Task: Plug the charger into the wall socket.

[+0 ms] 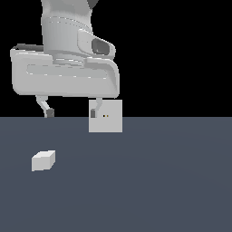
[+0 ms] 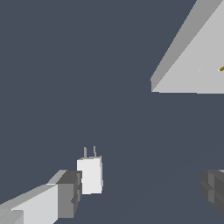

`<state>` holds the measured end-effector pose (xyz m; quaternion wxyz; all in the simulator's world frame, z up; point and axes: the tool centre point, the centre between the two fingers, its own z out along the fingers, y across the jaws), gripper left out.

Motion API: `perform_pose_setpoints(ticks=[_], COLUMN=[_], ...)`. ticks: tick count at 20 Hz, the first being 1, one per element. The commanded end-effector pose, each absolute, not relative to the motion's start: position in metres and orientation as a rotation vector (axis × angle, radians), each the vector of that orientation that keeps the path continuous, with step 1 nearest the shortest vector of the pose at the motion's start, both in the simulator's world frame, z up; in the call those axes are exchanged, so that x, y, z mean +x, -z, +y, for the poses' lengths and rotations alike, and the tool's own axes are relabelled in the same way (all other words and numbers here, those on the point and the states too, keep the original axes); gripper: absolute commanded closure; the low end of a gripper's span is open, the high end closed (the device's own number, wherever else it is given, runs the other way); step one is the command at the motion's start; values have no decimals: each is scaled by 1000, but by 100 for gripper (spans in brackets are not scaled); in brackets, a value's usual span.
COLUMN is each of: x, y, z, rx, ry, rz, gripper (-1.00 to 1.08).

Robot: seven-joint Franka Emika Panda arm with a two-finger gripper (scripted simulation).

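While the charger [image 1: 43, 160] lies loose on the floor, your gripper [image 1: 71, 113] hangs spread wide and empty above it.

You have nothing in hand yet, so the step is the pick-up: the block sits toward the exterior view's left, well apart from the wall socket [image 1: 105, 116], which stands upright further back. In the wrist view the charger [image 2: 90, 175] lies just beside one fingertip [image 2: 68, 194], between the two (its two thin prongs [image 2: 89, 152] show at one end). Shift sideways until the block is centred in the gap, then descend and close across its flat sides, leaving the prongs free and square so they can later meet the socket's two dark holes [image 1: 106, 116].
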<state>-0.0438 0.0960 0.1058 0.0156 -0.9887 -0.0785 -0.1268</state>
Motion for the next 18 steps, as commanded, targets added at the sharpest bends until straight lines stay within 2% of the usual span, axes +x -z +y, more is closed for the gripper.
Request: perform_pose_setpoints(ticks=[1,18], x=[-50,-67], y=[-97,-63], z=[107,143], rx=[-3063,-3023], ry=[433,570], rz=[-271,-362], gripper=[-92,-92])
